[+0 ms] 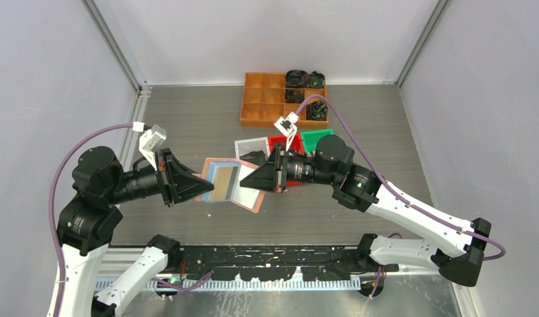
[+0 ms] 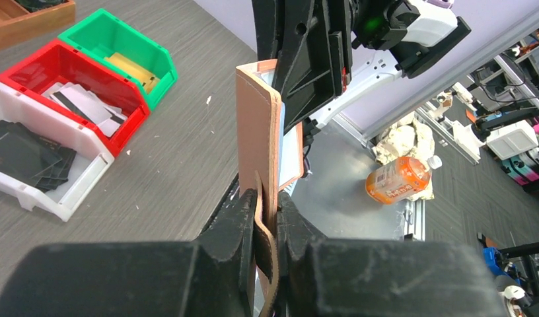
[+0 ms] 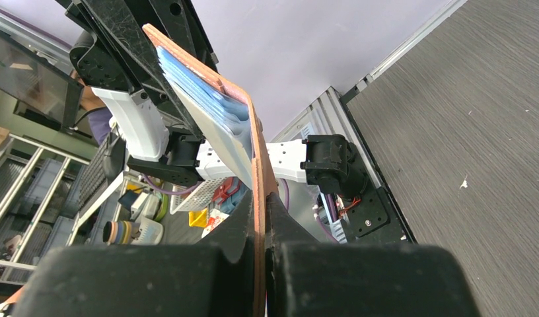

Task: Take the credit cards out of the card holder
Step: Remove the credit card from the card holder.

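Left gripper (image 1: pixel 199 179) is pinched on the left edge of the card holder (image 1: pixel 226 185); in its wrist view the two fingers (image 2: pixel 237 224) press against the salmon-pink leather with the strap (image 2: pixel 265 247) caught between them; right gripper (image 1: pixel 244 179) is clamped on the opposite flap, its fingers (image 3: pixel 244 228) squeezed flat against the thin edge.

Between the two grippers the card holder hangs above the grey table (image 1: pixel 187 112), in front of the arm bases and a little left of centre; it is folded open, its long axis running left to right from one gripper to the other, its inner side turned up toward the overhead camera; pale blue plastic pockets line that inner side, and a tan credit card (image 1: pixel 222 183) shows in the left half; from the left wrist the holder (image 2: pixel 257 132) appears edge-on, standing away from the fingers toward the right gripper.

Just beyond the holder, on the far side, sit a white bin (image 1: pixel 250 146), a red bin (image 1: pixel 278 140) and a green bin (image 1: pixel 316 139) in a row; dark flat pieces lie in the white one (image 2: pixel 29 155); farther back is an orange tray (image 1: pixel 267 99) with compartments.
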Controlling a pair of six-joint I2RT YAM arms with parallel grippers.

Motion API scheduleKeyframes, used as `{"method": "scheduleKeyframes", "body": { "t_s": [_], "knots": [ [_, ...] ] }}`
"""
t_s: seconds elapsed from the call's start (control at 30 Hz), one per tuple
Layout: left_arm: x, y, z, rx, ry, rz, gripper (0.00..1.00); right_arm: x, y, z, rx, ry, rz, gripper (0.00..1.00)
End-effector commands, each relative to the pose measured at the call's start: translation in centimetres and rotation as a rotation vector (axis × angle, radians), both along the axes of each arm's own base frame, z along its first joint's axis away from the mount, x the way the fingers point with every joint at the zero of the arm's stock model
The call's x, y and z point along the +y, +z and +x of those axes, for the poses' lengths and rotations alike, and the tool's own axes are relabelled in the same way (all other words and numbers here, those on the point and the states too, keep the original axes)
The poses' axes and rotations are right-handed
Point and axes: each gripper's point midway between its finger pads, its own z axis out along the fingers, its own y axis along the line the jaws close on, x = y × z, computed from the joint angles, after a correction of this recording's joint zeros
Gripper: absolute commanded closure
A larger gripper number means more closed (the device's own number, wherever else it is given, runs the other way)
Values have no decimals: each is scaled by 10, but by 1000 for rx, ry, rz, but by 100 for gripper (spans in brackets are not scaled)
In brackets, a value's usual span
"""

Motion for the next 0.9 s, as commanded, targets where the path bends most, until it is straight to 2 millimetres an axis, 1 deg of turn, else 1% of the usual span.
{"method": "scheduleKeyframes", "body": {
  "t_s": [0.0,0.13,0.3,0.6,0.87],
  "knots": [
    [-3,20,-7,-46,-40,-39,93,-6,30,-7,-69,16,94,99],
    [-4,23,-14,-37,-71,-53,95,-5,28,-6,-68,16,87,99],
    [-4,28,-15,-34,-68,-71,100,-5,30,-6,-70,17,91,99],
    [-5,36,-18,-15,-72,-108,100,-3,34,-6,-68,20,95,99],
    [-7,36,-18,10,-78,-125,100,1,34,-4,-56,21,98,99]
  ]
}}
